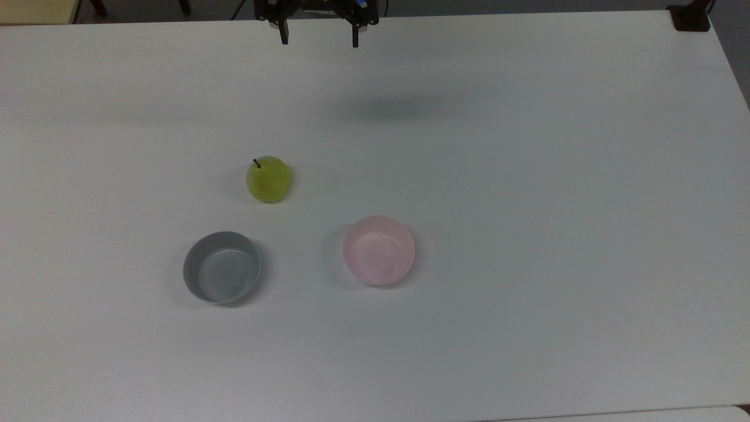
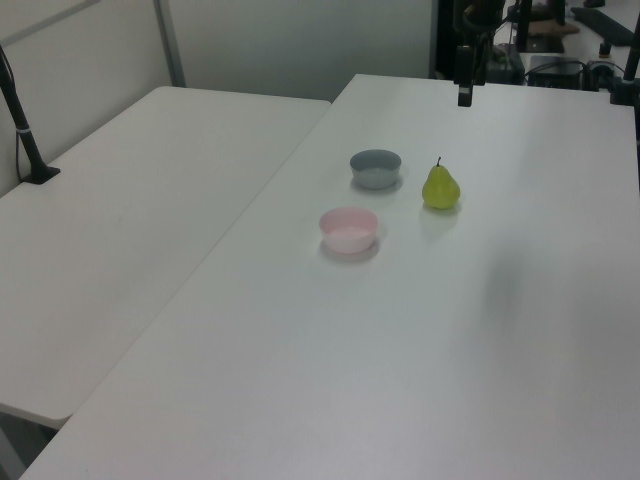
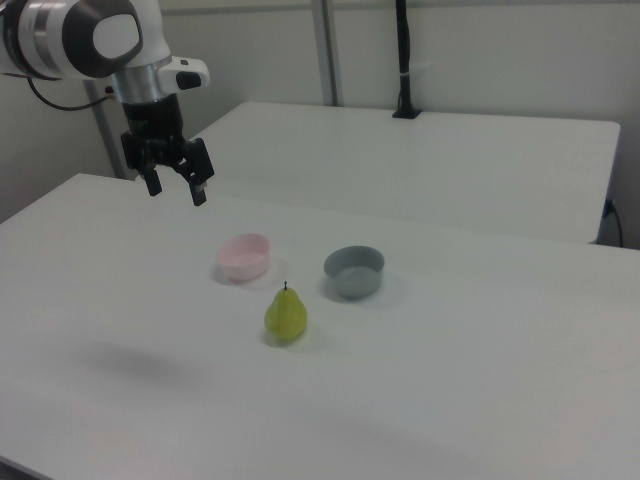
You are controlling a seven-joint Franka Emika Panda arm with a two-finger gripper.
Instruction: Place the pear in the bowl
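Note:
The yellow-green pear (image 1: 268, 179) (image 2: 440, 188) (image 3: 285, 315) stands upright on the white table, dark stem up. The pale pink bowl (image 1: 378, 250) (image 2: 349, 229) (image 3: 243, 256) sits empty, below and to the right of the pear in the top view. My gripper (image 1: 319, 35) (image 3: 176, 187) hangs open high above the table near its far edge in the top view, well apart from pear and bowl, nothing between its fingers. In the left view the gripper (image 2: 466, 85) is at the top, behind the pear.
A grey bowl (image 1: 221, 266) (image 2: 375, 167) (image 3: 354, 271) of similar size stands empty beside the pink one. A second white table (image 2: 120, 200) (image 3: 420, 160) adjoins, with a black pole (image 3: 403, 60) clamped on it. The arm's shadow (image 1: 392, 108) falls on the table.

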